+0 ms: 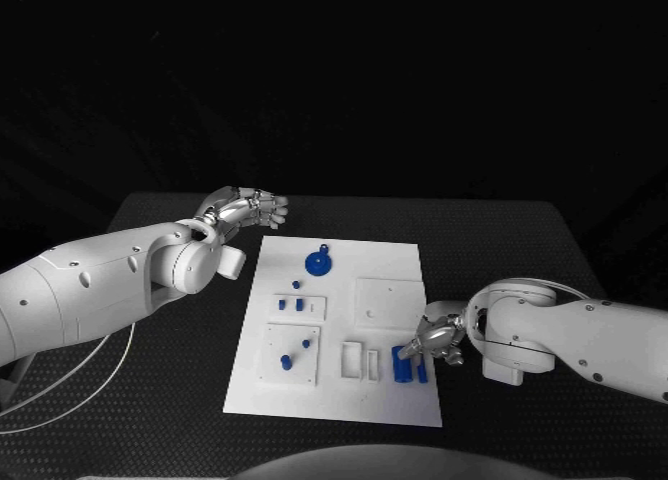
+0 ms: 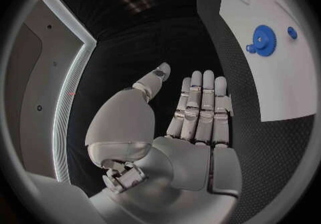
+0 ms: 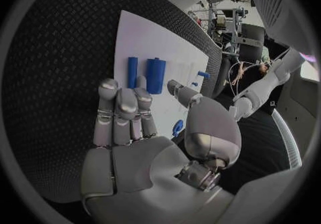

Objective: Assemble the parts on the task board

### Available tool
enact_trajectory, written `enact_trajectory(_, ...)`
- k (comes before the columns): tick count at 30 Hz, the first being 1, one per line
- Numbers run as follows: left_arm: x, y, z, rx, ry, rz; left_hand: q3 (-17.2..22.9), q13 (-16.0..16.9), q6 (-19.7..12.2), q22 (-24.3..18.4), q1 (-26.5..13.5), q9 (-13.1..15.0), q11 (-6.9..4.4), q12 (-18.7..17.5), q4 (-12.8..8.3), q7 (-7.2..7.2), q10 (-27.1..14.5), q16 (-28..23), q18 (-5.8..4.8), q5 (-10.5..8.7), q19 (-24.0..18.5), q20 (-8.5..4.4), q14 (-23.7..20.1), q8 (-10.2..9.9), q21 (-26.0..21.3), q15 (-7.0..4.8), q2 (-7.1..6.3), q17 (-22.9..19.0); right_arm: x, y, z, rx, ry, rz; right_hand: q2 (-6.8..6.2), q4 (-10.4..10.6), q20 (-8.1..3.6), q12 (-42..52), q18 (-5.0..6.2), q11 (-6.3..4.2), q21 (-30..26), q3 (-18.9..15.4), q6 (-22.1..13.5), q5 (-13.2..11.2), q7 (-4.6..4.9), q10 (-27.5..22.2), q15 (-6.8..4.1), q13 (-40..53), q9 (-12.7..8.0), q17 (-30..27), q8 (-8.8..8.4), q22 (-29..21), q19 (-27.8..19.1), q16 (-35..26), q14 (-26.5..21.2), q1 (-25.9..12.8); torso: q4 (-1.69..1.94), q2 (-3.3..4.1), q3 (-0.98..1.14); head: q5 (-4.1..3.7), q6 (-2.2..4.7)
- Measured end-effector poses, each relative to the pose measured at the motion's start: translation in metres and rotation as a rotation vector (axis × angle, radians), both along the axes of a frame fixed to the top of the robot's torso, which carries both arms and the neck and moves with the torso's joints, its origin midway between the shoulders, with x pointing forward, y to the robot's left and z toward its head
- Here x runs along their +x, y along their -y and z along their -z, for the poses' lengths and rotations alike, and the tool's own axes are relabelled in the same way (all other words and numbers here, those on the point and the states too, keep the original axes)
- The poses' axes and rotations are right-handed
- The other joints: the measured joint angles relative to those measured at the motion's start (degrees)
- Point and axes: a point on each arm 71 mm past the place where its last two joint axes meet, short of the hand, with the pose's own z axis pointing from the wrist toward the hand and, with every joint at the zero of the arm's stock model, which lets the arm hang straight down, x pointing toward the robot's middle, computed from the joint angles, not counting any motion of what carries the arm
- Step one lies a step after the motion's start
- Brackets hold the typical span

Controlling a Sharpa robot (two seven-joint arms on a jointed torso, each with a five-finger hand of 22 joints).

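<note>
Black table [image 1: 507, 240] flanks task board [image 1: 385, 260], hands off.

From my station the task board [image 1: 396, 262] reads as a matt white plate, smooth like plastic or painted sheet, with shallow raised frames of the same finish. The parts look like smooth blue plastic: the gear [image 1: 318, 263] has a faint sheen, and the two cylinders [image 3: 148, 74] by my right hand [image 1: 437, 336] look satiny. The surface [image 1: 161, 225] is black and rough, covered in a woven, dimpled mat. Both hands look like brushed silver metal with pale segments; the left hand [image 1: 245, 209] shows glossy white plastic shells at the palm. The arms [image 1: 75, 285] are smooth white plastic, slightly glossy.
</note>
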Motion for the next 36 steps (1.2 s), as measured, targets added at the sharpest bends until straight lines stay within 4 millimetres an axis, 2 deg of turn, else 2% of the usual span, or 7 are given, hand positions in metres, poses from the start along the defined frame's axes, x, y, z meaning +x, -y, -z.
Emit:
enact_trajectory(7, -0.001, 0.000, 0.000, -0.001, -0.003, 0.003, 0.0, 0.0, 0.0, 0.0, 0.0, -0.1, 0.00, 0.0, 0.0, 0.00, 0.0, 0.0, -0.22, 0.00, 0.0, 0.00, 0.0, 0.0, 0.0, 0.00, 0.00, 0.0, 0.000, -0.013, 0.005, -0.007, 0.014, -0.026, -0.06, 0.2, 0.01, 0.0, 0.00, 0.03, 0.0, -0.2, -0.1, 0.0, 0.06, 0.0, 0.16, -0.1, 0.1, -0.1, 0.00, 0.0, 0.0, 0.0, -0.2, -0.1, -0.06, -0.03, -0.05, 0.06, -0.09)
enact_trajectory(11, -0.001, -0.002, 0.000, -0.001, -0.004, 0.002, -0.1, 0.0, 0.0, 0.0, 0.0, -0.1, 0.00, 0.0, 0.1, 0.00, 0.0, 0.0, 0.21, 0.00, 0.0, 0.00, 0.0, 0.0, 0.0, 0.00, 0.00, 0.1, -0.002, -0.025, 0.010, -0.005, 0.017, -0.049, -1.41, 1.3, 0.01, 0.0, 0.00, 0.10, 0.0, -1.5, -0.2, 0.0, 0.01, -0.1, 0.16, 0.2, 0.2, -0.1, 0.01, 0.0, 0.0, 0.0, -0.2, -1.4, -0.17, -0.03, -0.07, 0.18, 0.10)
enact_trajectory(18, -0.001, 0.000, 0.000, -0.002, -0.007, 0.006, -0.1, 0.0, 0.0, 0.1, -0.2, -0.1, 0.00, 0.0, 0.1, 0.00, 0.0, 0.0, 0.51, 0.00, 0.0, 0.00, 0.0, 0.0, 0.0, 0.00, 0.20, 0.1, -0.003, -0.031, 0.016, -0.016, 0.021, -0.068, -1.41, 0.7, 0.01, 0.0, -0.02, 0.10, 0.0, -2.6, -0.2, 0.0, 0.01, -0.1, 0.18, 0.7, 1.2, -0.1, 0.29, 0.0, 0.0, 0.0, -0.1, -1.4, -0.16, -0.06, -0.11, 0.29, 0.19)
enact_trajectory(19, -0.001, -0.001, 0.000, -0.002, -0.007, 0.006, -0.1, 0.0, 0.0, 0.1, -0.2, -0.1, 0.00, 0.0, 0.1, 0.00, 0.0, 0.0, 0.52, 0.00, 0.0, 0.00, 0.0, 0.0, 0.0, 0.00, 0.20, 0.1, -0.003, -0.032, 0.017, -0.019, 0.023, -0.072, -1.40, 0.6, -0.01, 0.0, -0.03, 0.10, 0.0, -2.7, -0.2, 0.0, 0.02, -0.1, 0.26, 0.7, 1.3, -0.1, 0.30, 0.0, 0.0, 0.0, 0.0, -1.4, -0.12, -0.06, -0.14, 0.26, 0.19)
enact_trajectory(20, -0.001, -0.001, 0.000, -0.002, -0.007, 0.006, -0.1, 0.0, 0.0, 0.1, -0.2, -0.1, 0.00, 0.0, 0.1, 0.01, 0.0, 0.0, 0.51, 0.00, 0.0, 0.00, 0.0, 0.0, 0.0, 0.00, 0.20, 0.1, -0.004, -0.033, 0.017, -0.020, 0.025, -0.076, -1.34, 0.4, -0.09, 0.0, -0.02, 0.10, 0.0, -2.9, -0.2, 0.0, 0.02, -0.1, 0.26, 0.7, 3.6, -0.1, 0.30, 0.0, -0.1, 0.0, 0.0, -1.3, -0.10, -0.07, -0.14, 0.23, 0.18)
enact_trajectory(22, -0.001, -0.002, 0.000, -0.002, -0.008, 0.005, -0.1, 0.0, 0.0, 0.0, -0.2, -0.1, 0.00, 0.0, 0.1, 0.01, 0.0, 0.0, 0.51, 0.00, 0.0, 0.00, 0.0, 0.0, 0.0, 0.00, 0.20, 0.1, -0.005, -0.035, 0.019, -0.024, 0.028, -0.088, -0.96, 0.3, -0.22, 0.0, -0.03, 0.10, 0.0, -3.1, -0.2, 0.0, 0.02, -0.1, 0.29, 0.8, 5.9, -0.1, 0.29, 0.0, -0.2, 0.0, 0.0, -1.0, -0.07, -0.09, -0.16, 0.19, 0.13)
enact_trajectory(36, -0.002, -0.001, 0.001, -0.003, -0.014, 0.010, -0.1, 0.0, 0.0, 0.1, -0.2, -0.1, 0.00, 0.0, 0.1, 0.01, 0.0, -0.2, 0.44, 0.00, 0.0, 0.00, 0.0, 0.0, -0.2, 0.00, 0.20, 0.2, -0.006, -0.045, 0.020, -0.019, 0.051, -0.099, 0.04, -0.7, -0.27, 0.7, -0.52, -0.31, 0.3, -3.5, 0.0, 0.0, 0.07, 0.3, 0.57, 1.6, 6.6, 0.0, 0.42, 0.0, -0.3, 0.0, 0.3, 1.1, -0.25, -0.11, -0.14, 0.34, 0.18)
